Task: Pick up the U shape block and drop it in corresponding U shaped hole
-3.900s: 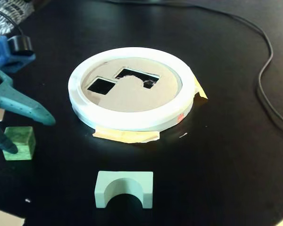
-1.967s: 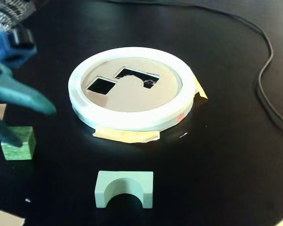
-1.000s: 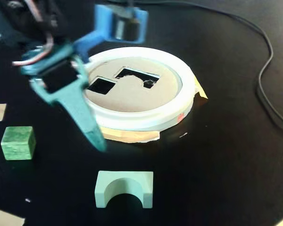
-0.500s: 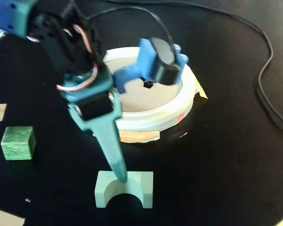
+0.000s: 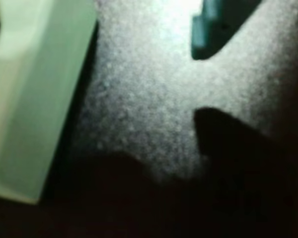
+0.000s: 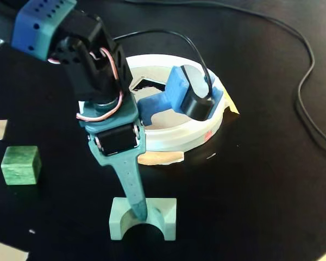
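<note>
A black tabletop [image 6: 261,179] is seen. The U shape block [image 6: 143,218] lies near its front edge, the gripper [image 6: 141,212] lowered onto it; the jaws are partly open. The U shaped hole [image 6: 146,85] is mostly hidden behind the arm.

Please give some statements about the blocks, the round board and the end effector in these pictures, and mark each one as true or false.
1. The arch block lies on the table, not in the board. True.
2. The green cube sits inside the board's square hole. False: it rests on the table, left of the arm in the fixed view.
3. The end effector has a finger tip down at the arch block. True.
4. The arch block is lifted off the table. False: it rests on the black surface.
5. Tape shows at the board's front edge. True.
</note>
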Tool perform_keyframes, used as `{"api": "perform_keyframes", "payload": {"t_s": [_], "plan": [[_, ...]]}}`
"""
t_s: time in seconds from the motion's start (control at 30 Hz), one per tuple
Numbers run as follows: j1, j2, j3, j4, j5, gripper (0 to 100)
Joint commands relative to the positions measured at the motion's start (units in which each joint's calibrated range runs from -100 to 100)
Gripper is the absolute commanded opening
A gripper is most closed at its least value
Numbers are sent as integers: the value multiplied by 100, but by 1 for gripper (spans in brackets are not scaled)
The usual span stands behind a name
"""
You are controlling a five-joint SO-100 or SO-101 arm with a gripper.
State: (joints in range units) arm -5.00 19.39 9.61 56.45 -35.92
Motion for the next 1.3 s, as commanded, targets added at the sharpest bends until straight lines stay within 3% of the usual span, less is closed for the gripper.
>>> {"api": "perform_keyframes", "payload": {"t_s": [0.0, 0.17, 0.7, 0.8, 0.83, 0.9, 1.27], "plan": [[13, -144, -497, -141, -34, 46], [100, -144, -497, -181, -44, 27], [112, -63, -488, -151, -49, 25], [112, -63, -488, -141, -49, 16], [112, -72, -488, -131, -49, 7], [112, -72, -479, -171, -49, 0], [75, -484, -488, -141, 0, 1]]}}
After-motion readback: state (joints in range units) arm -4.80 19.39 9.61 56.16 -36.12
